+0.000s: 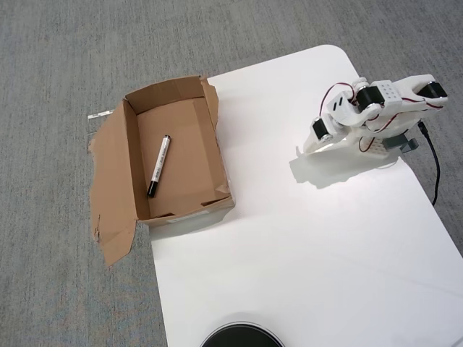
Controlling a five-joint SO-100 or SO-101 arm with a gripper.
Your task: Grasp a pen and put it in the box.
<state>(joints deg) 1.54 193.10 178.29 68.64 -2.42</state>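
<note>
Lying inside the box point(130, 144), the pen point(159, 165); folded arm's gripper point(307, 150) well apart, finger state unclear.

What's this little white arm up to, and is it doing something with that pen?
Nothing is being handled right now. The pen already lies inside the cardboard box, which sits at the table's left edge in the overhead view. The small white arm is folded up at the far right of the table, its gripper pointing down near the tabletop, well away from the box and holding nothing. The job looks finished.
</note>
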